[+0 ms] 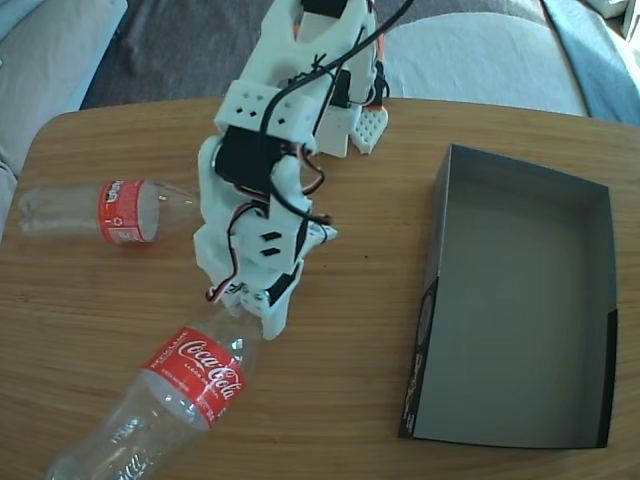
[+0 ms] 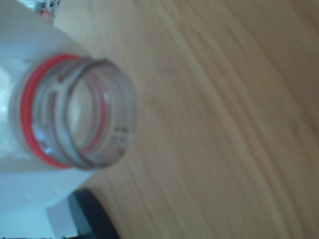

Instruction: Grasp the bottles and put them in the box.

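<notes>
Two clear bottles with red labels lie on the wooden table in the fixed view. One bottle [image 1: 190, 378] lies at the lower left with its neck pointing up-right. My white gripper [image 1: 250, 305] comes down over that neck and hides it. In the wrist view the open bottle mouth with its red neck ring [image 2: 117, 99] fills the left side. White fingers [image 2: 30, 30] press against the neck from above and below. The other bottle [image 1: 120, 210] lies further back on the left, partly behind the arm. The box [image 1: 520, 300], grey inside with black outer walls, stands empty on the right.
The table's rounded edge runs along the back and left, with a grey sofa [image 1: 480, 50] behind it. Bare wood [image 1: 350, 330] separates the gripper from the box.
</notes>
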### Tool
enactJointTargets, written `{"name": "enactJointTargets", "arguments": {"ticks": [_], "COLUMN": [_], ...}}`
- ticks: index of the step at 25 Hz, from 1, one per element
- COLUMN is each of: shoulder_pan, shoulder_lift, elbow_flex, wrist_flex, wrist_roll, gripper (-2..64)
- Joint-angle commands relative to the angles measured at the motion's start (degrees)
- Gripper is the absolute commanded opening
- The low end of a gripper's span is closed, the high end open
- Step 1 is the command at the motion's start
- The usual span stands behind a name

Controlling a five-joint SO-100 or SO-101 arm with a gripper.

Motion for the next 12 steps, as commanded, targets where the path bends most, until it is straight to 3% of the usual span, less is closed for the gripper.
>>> {"name": "enactJointTargets", "arguments": {"ticks": [1,5,12], "shoulder_pan": [-3.87,-11.25,-23.12], "shoulder_lift": [9.32,15.82,23.47], "elbow_flex": [-3.78,-3.78,-3.78], "wrist_flex": [3.16,9.05,19.78], "wrist_roll": [6.68,11.60,11.87], "gripper": [-0.3,-0.3,-0.3]}}
